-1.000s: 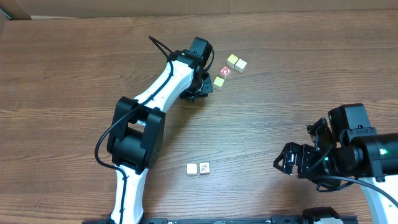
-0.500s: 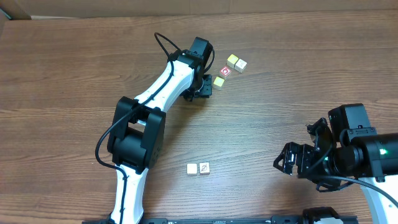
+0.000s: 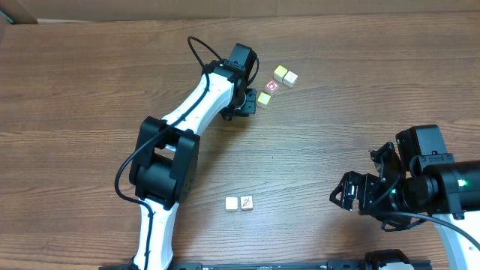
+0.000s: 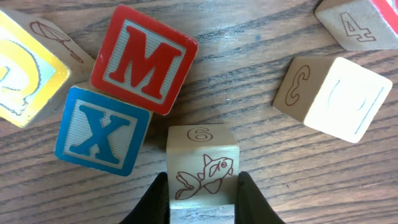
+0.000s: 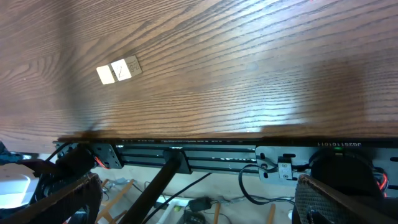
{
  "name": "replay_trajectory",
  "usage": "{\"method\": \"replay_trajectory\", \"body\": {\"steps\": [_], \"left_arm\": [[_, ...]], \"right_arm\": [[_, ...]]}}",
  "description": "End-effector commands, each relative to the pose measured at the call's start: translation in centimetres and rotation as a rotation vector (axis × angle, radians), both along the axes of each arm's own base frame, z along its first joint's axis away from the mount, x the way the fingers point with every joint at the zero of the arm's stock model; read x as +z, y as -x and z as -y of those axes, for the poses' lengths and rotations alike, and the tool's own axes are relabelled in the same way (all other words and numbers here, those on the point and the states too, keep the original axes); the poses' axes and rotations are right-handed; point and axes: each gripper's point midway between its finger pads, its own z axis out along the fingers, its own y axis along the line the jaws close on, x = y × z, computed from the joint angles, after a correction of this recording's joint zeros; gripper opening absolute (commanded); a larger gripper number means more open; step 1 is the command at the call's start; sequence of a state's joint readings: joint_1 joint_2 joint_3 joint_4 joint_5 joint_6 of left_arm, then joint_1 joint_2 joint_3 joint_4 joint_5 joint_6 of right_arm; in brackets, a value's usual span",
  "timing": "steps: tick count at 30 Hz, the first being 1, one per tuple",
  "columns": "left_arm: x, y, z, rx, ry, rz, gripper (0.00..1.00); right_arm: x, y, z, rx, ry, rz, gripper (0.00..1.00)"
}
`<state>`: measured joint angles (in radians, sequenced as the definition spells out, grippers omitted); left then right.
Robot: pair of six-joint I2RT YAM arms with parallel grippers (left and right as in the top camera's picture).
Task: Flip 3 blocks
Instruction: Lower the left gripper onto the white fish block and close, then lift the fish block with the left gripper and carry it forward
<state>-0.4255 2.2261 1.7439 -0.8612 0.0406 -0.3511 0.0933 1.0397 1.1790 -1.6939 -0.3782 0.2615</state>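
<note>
Blocks first, and the small change around them. Since a second ago, in the overhead view: a slight lean of the left arm toward the far group, a swing of the cable above it, no shift of any block.

Now grips the fish block in the left tool, with one finger pressed on each side. Seems to have it down on the table, just below the red M block and right of the blue X block. Means, as a judgement, a flip about to begin and not yet done. Cannot match this cube with certainty to one in the overhead view.

Count in the left wrist view, from the left: one yellow-faced block cut by the edge, one M block, one X block, one fish block, one C block, one 4 block. Six together.

Also six in the overhead view. First a pair of pale blocks close to each other near the front, the right one with a reddish diagonal mark. Then four in the far group: one yellowish block just beside the left tool, one red O block, two more pale ones. Possibly two flips done already, judging by the separate pair, but not certain.

Right tool spread fully, holding nothing, well apart from all blocks.
</note>
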Motion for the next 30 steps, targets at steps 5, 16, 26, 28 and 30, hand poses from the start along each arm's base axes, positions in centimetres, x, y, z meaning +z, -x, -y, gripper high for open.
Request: {"method": "replay_trajectory", "body": {"steps": [5,16,26,28,30], "left_arm": [[0.2,0.4,0.8,-0.019,0.024,-0.035,0.09],[5.6,1.3,0.4,0.062,0.021,-0.079,0.04],[10.9,5.7,-1.4,0.094,-0.094,-0.080,0.05],[12.0,6.7,-1.1,0.078,-0.103,-0.064,0.05],[13.0,7.7,-0.9,0.068,-0.120,-0.036,0.05]], "right_arm": [[0.7,-0.3,-0.2,0.005,-0.011,0.034,1.00],[0.7,-0.7,-0.2,0.006,-0.012,0.049,1.00],[0.7,-0.5,-0.2,0.006,-0.011,0.044,1.00],[0.7,-0.4,-0.2,0.006,-0.011,0.041,1.00],[0.7,-0.4,-0.2,0.006,-0.011,0.039,1.00]]}}
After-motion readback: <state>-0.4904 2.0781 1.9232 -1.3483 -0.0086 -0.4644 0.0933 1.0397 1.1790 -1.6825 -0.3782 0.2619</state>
